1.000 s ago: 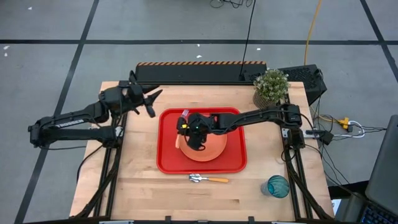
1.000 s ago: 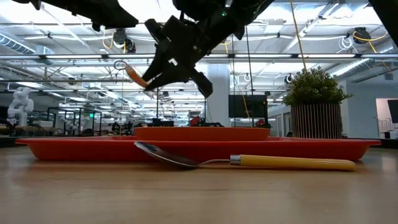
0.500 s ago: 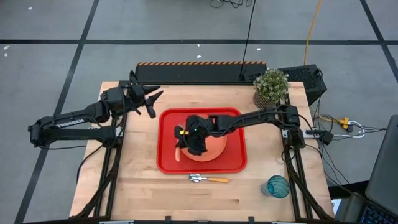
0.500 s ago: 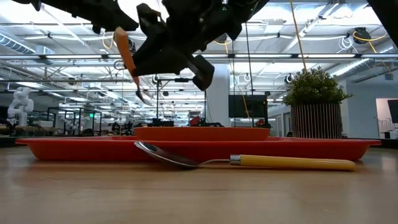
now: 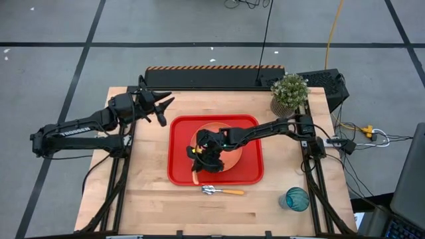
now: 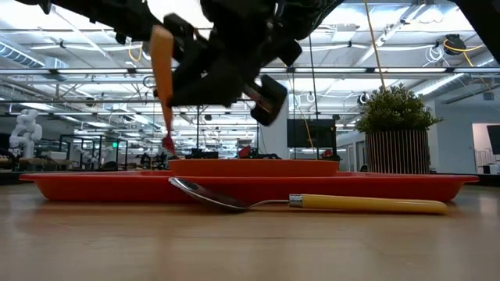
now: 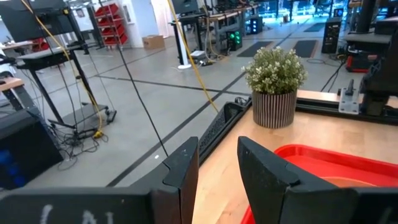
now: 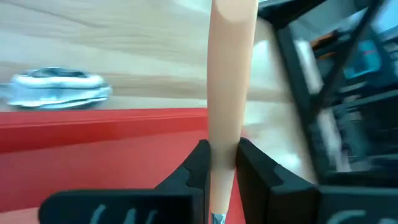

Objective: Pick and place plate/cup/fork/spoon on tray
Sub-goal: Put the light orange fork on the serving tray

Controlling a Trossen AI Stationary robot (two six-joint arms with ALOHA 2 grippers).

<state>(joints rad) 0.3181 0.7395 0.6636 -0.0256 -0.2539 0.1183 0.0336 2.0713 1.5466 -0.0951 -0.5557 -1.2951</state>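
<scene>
My right gripper [image 5: 201, 158] hangs over the near left part of the red tray [image 5: 179, 133], shut on the fork [image 6: 162, 70]. The fork stands steeply with its orange handle up and its tines [image 6: 168, 144] down. The orange plate [image 5: 234, 156] lies on the tray, partly under the arm. The spoon [image 5: 222, 191] lies on the table just in front of the tray. The teal cup [image 5: 297, 198] stands at the near right. My left gripper [image 5: 158, 106] waits open and holds nothing, above the table's far left. My right gripper pinches the fork's orange handle [image 8: 221, 152] between its two fingers, low on the handle near the metal neck. It reaches in from the table's right, slanting down. The fork is lifted clear over the tray, nearly upright, with most of the handle standing free above the fingers.
A potted plant [image 5: 289, 93] stands at the far right corner. A black bar with a striped edge [image 5: 212, 74] runs along the far side. Bare wood lies in front of the tray around the spoon and to the tray's left.
My right gripper has moved toward the table's near edge and a little down over the tray, turning at the wrist. The fork has swung in its hold from a low slant to nearly upright, with the handle up and the tines down.
</scene>
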